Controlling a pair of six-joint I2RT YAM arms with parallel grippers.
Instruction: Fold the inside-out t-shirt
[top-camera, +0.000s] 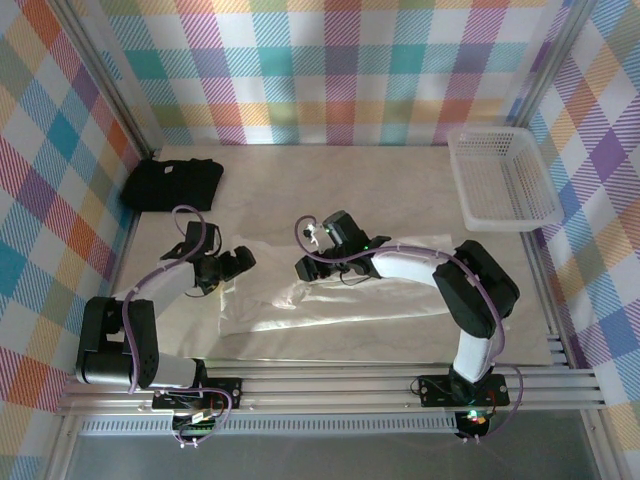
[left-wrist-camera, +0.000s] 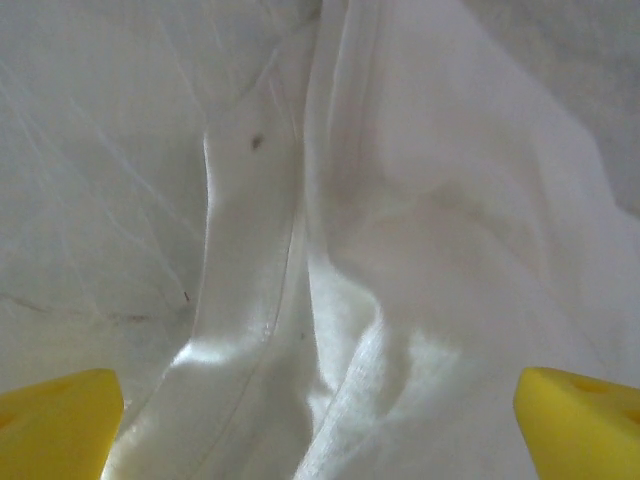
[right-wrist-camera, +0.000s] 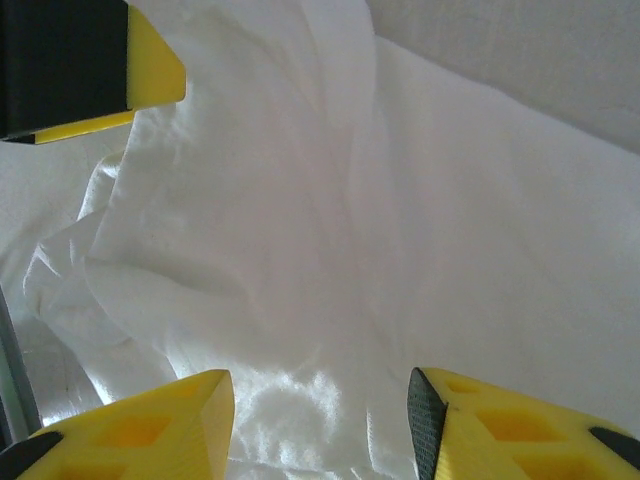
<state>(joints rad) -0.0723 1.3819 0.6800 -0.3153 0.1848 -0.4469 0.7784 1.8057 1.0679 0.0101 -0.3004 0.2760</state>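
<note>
inside-out t-shirt rumpled on counter; L tool, R tool spread, nothing pinched; risk: 1-layer grab skews fold

Robot lab cell, not a home. My two arms are bolted to aluminium rails at the near edge of a pale marble-look desk. Bright checked fabric walls box the desk in on three sides, on metal frame posts. Purple cables loop off my arms. Yellow plastic fingers on my jaws. Sparse props: white plastic basket far right, black t-shirt far left.
</note>
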